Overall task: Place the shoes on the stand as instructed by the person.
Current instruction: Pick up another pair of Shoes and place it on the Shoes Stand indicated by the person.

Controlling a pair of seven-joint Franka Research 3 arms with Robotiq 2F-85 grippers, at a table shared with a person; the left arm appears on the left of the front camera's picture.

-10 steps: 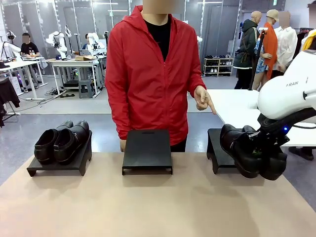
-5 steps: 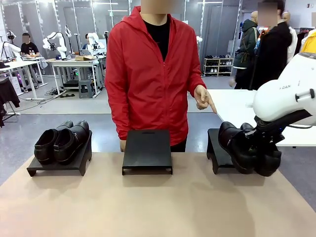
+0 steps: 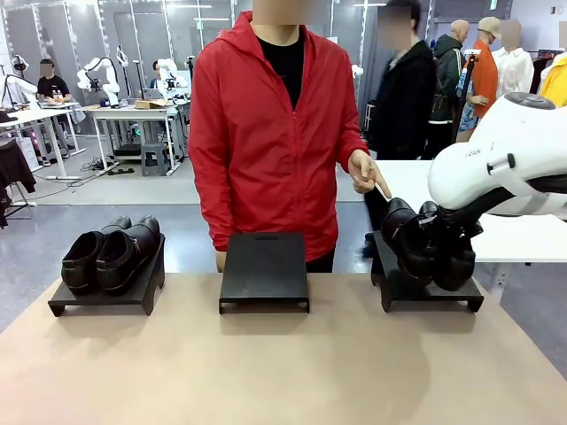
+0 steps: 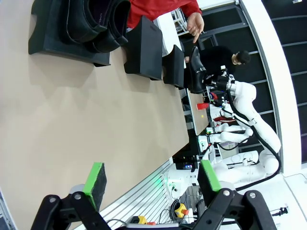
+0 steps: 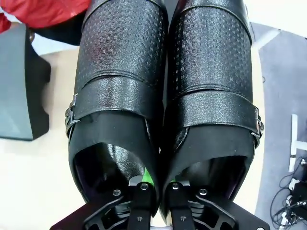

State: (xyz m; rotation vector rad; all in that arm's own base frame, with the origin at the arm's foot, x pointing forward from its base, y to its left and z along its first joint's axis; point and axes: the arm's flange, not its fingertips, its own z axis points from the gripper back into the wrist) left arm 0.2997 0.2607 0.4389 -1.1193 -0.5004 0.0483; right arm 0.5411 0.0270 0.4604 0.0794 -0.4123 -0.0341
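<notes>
Shoes [image 3: 423,250] held as a pair now hang over the right-hand stand [image 3: 429,290] at the far right of the table [image 3: 283,372], heels toward the robot. A second ago they hung farther out, off the stand's right edge; over that second they have been carried inward, so the soles now sit just above the black platform — touching or not, I cannot tell. The right claw [image 5: 157,184] is clamped nearly shut, its fingers pinching the two inner walls of the shoes together from inside the openings, as the right wrist view shows. The person's hand [image 3: 364,173] points a finger down at this same stand, so the pair is heading to the place asked for. What seems left is to lower it flat and let go.

The middle stand [image 3: 265,270] is bare. The other pair [image 3: 111,253] already rests on the left stand [image 3: 108,290]. The left claw [image 4: 153,179] hovers over the near table, fingers spread wide and holding nothing.
</notes>
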